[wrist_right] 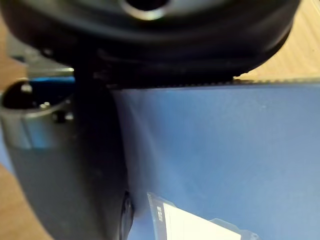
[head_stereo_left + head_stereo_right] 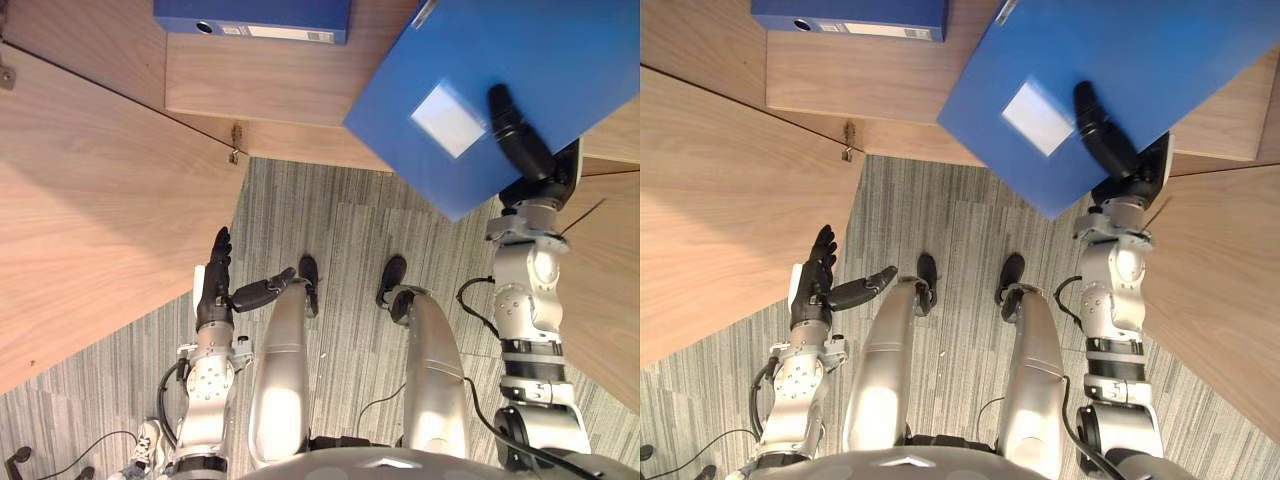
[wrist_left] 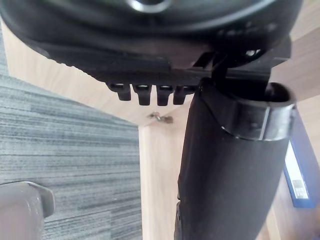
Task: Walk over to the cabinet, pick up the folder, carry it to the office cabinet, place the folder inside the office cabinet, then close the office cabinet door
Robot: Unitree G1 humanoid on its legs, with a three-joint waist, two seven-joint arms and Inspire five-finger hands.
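Observation:
A large blue folder (image 2: 520, 70) with a white label is held up at the right, tilted over the wooden shelf (image 2: 260, 90) of the cabinet. My right hand (image 2: 517, 130) pinches its near edge, with the thumb lying on top and the fingers hidden beneath. The right wrist view shows that thumb (image 1: 75, 165) flat against the blue cover (image 1: 225, 150). My left hand (image 2: 215, 285) hangs low at the left, fingers straight and thumb spread, holding nothing. It sits close to the edge of the open cabinet door (image 2: 90, 220).
A second blue folder (image 2: 255, 18) lies on the shelf at the back left. The open wooden door slants across the left side, with a metal hinge (image 2: 236, 145) at its inner corner. Grey striped carpet (image 2: 340, 230) runs below. A wooden panel (image 2: 610, 300) stands at the right.

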